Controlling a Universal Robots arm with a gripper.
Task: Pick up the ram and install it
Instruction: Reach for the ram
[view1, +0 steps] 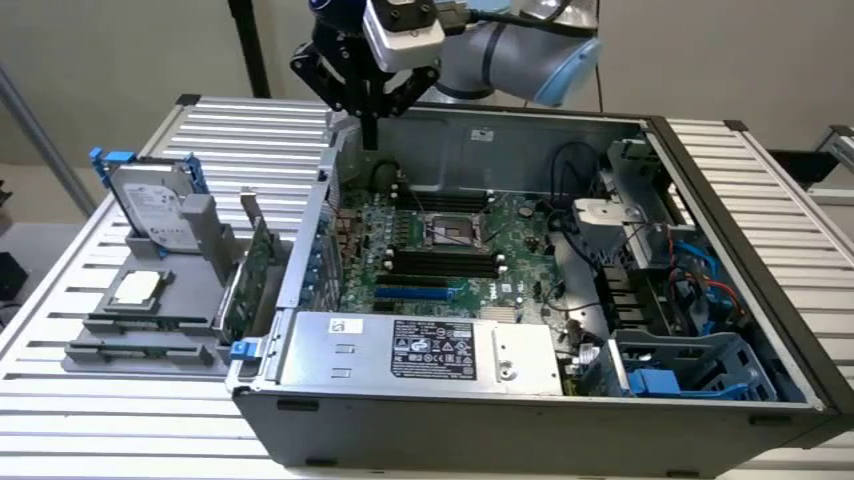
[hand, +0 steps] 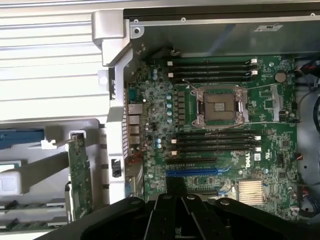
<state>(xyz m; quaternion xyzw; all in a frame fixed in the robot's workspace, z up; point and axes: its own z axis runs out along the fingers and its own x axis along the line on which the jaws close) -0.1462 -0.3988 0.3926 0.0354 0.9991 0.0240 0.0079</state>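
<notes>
Black gripper (view1: 370, 132), fingers together and apparently empty, hangs above the far-left corner of the open grey computer case (view1: 400, 432). Thin dark-green ram (view1: 144, 350) sits slotted in the grey holder (view1: 80, 357), judged accessible for grasping.

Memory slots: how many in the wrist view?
8 memory slots: four between the processor socket and the case wall, four on the socket's other side, toward the blue slot. All look empty; none seems hidden.

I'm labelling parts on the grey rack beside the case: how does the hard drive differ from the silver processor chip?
The hard drive stands upright on edge; the processor chip lies flat. The hard drive is larger and oblong with blue side rails; the processor chip is small and square. Both are silvery, on the grey rack.
</notes>
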